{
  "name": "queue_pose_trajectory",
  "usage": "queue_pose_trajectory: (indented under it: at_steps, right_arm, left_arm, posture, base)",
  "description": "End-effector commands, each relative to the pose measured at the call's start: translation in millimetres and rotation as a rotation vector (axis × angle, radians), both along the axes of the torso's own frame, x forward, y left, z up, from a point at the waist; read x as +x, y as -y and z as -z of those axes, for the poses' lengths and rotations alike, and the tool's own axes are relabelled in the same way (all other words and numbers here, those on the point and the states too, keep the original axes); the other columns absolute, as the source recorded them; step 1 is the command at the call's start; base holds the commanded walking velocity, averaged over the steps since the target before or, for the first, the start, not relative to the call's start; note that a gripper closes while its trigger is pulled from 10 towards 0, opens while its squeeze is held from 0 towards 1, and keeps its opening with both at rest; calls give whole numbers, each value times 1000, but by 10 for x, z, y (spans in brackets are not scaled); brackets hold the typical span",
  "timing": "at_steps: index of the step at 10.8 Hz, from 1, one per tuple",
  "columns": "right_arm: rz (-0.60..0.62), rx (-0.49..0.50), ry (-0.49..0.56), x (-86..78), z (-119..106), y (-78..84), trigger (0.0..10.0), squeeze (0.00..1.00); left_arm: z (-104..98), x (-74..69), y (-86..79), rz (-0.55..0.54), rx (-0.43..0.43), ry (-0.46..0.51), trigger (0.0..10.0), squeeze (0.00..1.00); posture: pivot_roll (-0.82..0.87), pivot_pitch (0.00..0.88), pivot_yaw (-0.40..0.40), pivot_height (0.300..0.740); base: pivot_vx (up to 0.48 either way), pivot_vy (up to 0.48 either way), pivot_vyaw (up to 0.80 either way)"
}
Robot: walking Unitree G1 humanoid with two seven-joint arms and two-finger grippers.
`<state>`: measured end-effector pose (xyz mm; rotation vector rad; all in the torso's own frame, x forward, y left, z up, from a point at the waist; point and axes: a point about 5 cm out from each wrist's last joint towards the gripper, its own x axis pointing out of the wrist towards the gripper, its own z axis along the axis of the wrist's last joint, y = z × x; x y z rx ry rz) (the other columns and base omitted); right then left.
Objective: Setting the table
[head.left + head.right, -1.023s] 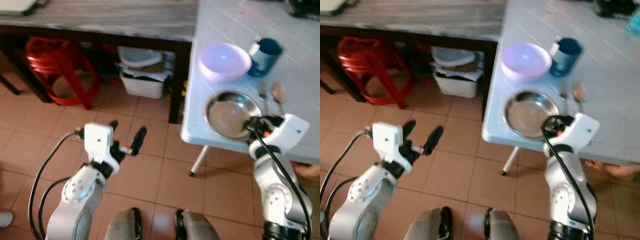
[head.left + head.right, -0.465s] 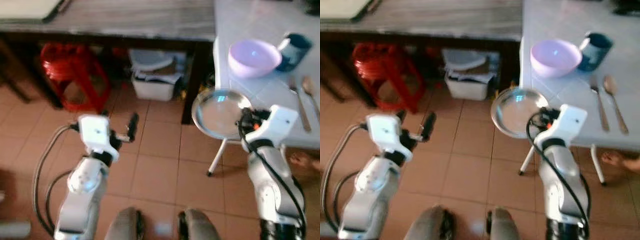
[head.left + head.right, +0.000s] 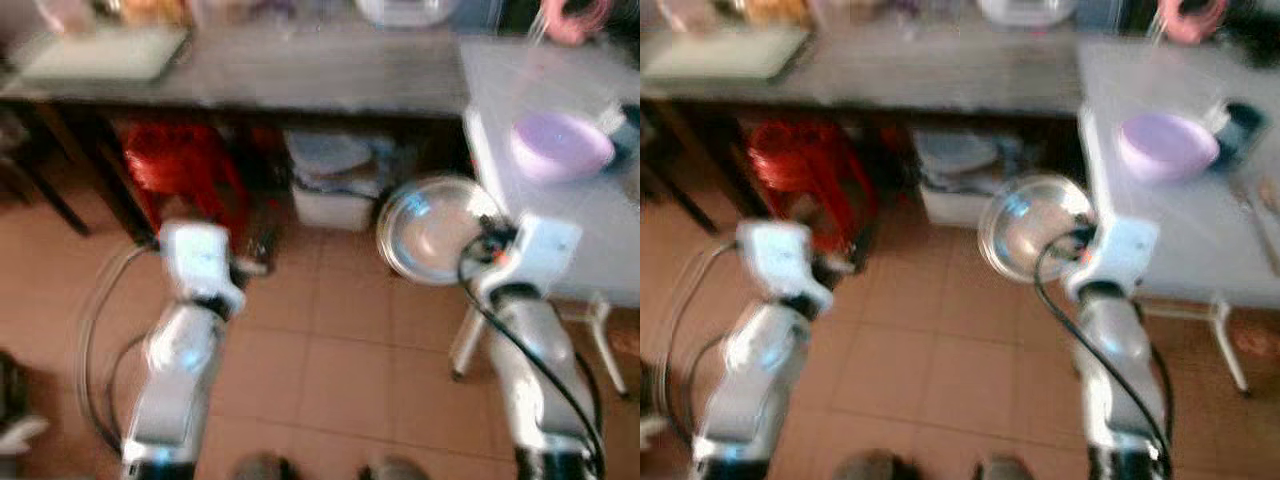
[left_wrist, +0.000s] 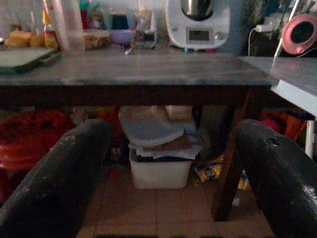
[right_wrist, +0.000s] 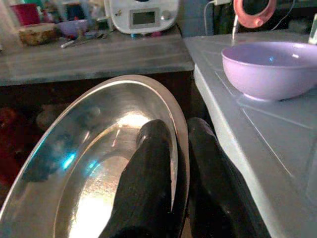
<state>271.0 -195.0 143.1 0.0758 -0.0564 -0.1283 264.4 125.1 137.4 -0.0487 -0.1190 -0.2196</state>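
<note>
The right end effector [image 5: 171, 173] pinches the plate [image 5: 94, 163] by its rim, one finger inside and one outside, so the dish rides off the white table [image 3: 570, 215], over the floor. The left end effector [image 4: 168, 168] hangs open and empty. Beyond, the bowl [image 3: 560, 145] sits on the table.

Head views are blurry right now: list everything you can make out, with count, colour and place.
Metal plate: one, silver, off the table, rim pinched by the right gripper.
Bowl: one, lilac, on the white table.
Wooden table: one, grey-brown, with a white appliance on top.
Stool: one, red, under the wooden table.
Storage bin: one, white, under it too.
Right gripper: black fingers shut on the plate.
Left gripper: open, empty.
</note>
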Motion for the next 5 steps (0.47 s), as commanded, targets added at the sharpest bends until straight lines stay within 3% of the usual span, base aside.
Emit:
queue_pose_trajectory:
  at_steps: [1,5]
  right_arm:
    - [-12,7,24,19,-32,-61,0,0]
    - [-29,-30,84,70,-135,-88,0,0]
  left_arm:
    - [22,18,-66,-17,24,-3,10000,0]
    - [9,33,-12,-4,21,19,10000,0]
  posture:
    - [-73,22,32,740]
    - [-80,36,32,740]
  base:
    - [442,0,0]
    - [446,0,0]
